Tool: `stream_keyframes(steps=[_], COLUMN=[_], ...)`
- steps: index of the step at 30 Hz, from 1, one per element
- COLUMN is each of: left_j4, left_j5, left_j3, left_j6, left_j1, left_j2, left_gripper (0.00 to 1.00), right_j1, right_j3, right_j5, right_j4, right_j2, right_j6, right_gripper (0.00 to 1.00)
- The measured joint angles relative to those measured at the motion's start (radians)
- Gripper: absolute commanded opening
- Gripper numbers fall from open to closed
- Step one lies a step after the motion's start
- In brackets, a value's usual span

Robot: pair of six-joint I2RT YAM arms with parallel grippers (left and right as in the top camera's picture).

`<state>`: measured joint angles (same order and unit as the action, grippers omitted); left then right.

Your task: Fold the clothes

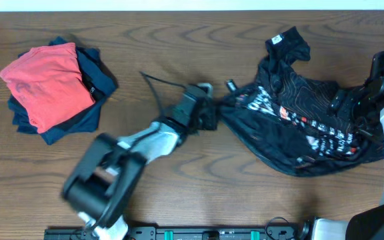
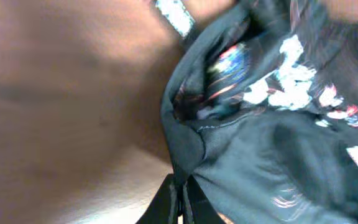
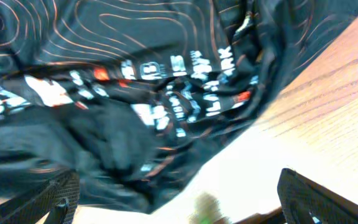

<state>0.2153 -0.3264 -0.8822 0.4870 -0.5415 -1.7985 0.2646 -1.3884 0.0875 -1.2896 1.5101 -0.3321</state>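
Observation:
The clothes, a black jersey [image 1: 299, 127] with orange contour lines and white lettering, lie crumpled on the right half of the table. My left gripper [image 1: 209, 112] reaches in from the lower left and is shut on the jersey's left edge. In the left wrist view its fingers [image 2: 169, 205] pinch a fold of the dark cloth [image 2: 260, 143]. My right gripper [image 3: 179, 205] hovers over the jersey's right side, open wide. Printed fabric [image 3: 135, 81] fills the space ahead of it, with nothing between its fingertips [image 3: 316, 199].
A stack of folded garments sits at the far left, a red one [image 1: 49, 83] on top of navy ones [image 1: 89, 113]. A thin black cable [image 1: 159, 85] runs over the wooden table [image 1: 199, 40] behind the left gripper.

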Motion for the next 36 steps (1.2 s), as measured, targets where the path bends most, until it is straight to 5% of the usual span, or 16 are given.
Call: stream_keyframes(steps=[8,11,23,31,36], left_j4=[-0.282,-0.365,-0.735,-0.676,-0.603], left_j5=[0.144,0.202,0.238,0.098,0.071], left_j3=[-0.002,-0.002,0.0,-0.001,-0.001], left_j6=[-0.072,-0.081,-0.093,-0.11,-0.133], left_j1=[0.183,0.254,0.312,0.296,0.241], left_j2=[0.293,0.357,0.396,0.396,0.396], left_gripper=[0.06,0.15,0.17,0.7,0.77], right_j1=[0.0,0.0,0.0,0.0,0.001], right_j3=[0.0,0.0,0.132,0.312,0.392], right_j5=[0.0,0.0,0.0,-0.027,-0.034], right_j4=[-0.011,-0.011,0.037,0.146,0.245], right_j2=[0.0,0.0,0.0,0.0,0.001], right_j6=[0.0,0.0,0.0,-0.04,-0.1], right_gripper=[0.99,0.99,0.99,0.99,0.99])
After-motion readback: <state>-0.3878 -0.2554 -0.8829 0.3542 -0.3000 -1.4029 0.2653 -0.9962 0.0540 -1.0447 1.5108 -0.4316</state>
